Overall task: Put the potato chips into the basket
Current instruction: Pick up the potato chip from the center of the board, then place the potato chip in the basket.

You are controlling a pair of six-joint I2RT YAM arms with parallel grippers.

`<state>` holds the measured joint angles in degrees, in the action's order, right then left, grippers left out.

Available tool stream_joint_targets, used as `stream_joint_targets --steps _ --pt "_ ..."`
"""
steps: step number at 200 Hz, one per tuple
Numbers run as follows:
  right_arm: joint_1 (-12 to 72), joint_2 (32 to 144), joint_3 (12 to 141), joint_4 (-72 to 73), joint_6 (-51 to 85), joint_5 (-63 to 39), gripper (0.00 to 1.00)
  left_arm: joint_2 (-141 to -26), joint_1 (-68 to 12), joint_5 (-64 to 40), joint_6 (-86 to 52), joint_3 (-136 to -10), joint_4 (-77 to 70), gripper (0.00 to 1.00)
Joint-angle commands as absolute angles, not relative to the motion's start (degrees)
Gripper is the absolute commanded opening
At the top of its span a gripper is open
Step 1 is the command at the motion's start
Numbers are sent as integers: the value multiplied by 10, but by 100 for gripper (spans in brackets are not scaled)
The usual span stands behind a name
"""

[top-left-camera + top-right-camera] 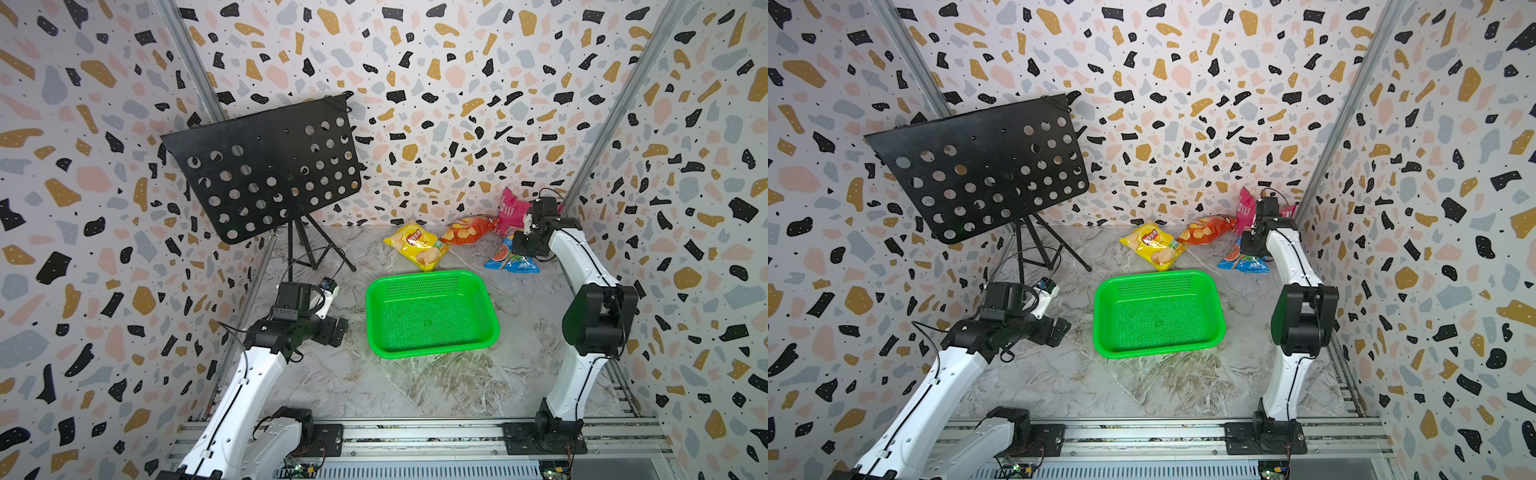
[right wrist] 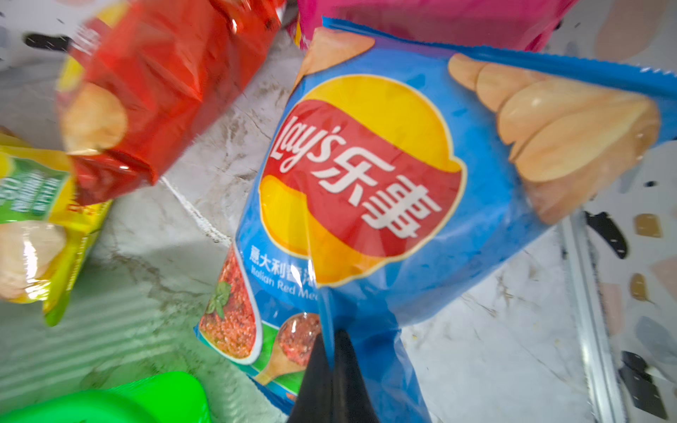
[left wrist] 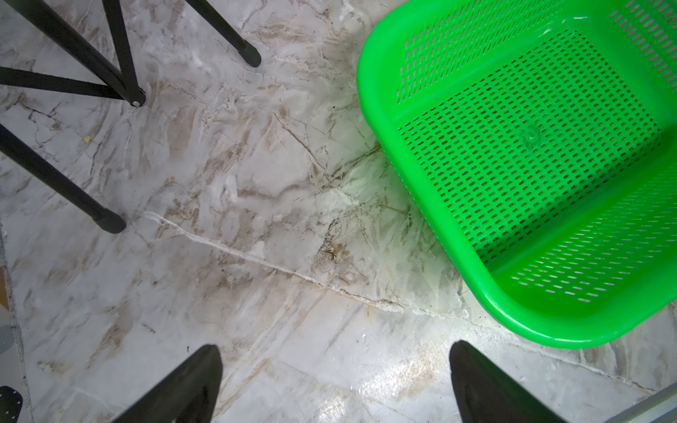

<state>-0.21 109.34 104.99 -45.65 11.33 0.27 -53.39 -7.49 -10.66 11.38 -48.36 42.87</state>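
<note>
right gripper (image 2: 331,340) was pinched shut on a thin fold of the blue chip bag (image 2: 403,175), above the tabletop (image 1: 415,386) beyond the empty basket (image 1: 494,316). left gripper (image 3: 335,370) was wide open, holding nothing. Risk was the glossy film slipping out on lift.

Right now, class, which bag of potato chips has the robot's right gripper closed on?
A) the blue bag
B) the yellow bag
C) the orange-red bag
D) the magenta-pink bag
A: in the right wrist view the right gripper has its jaws pinched together on a fold of the blue bag.
</note>
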Motion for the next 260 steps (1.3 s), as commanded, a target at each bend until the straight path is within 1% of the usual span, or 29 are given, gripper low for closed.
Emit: stream_joint_targets --steps 1,25,44,65,82,109,124,146,170,260 --pt "-1 1018 1037 -479 123 1 0 -530 -72 -113 121 -479 426 100" --pt "17 955 1003 -480 137 -40 0 -531 -72 -113 120 -479 426 100" --pt "61 906 975 -487 136 -58 0 -533 -72 -112 120 -479 425 100" --pt "131 854 926 -473 152 -96 0 -533 -72 -109 121 -479 425 100" --pt "191 817 879 -455 173 -101 0 -534 -72 -110 121 -478 425 100" --pt "278 787 799 -402 205 -141 0 -534 -73 -113 122 -478 426 100" --pt "320 787 774 -378 217 -141 0 -534 -72 -115 123 -478 426 100" --pt "360 802 744 -323 239 -165 0 -536 -72 -122 125 -477 427 100" --pt "399 840 746 -294 239 -160 0 -536 -72 -121 125 -479 428 100" --pt "456 964 757 -195 267 -146 0 -536 -72 -123 126 -477 429 100"
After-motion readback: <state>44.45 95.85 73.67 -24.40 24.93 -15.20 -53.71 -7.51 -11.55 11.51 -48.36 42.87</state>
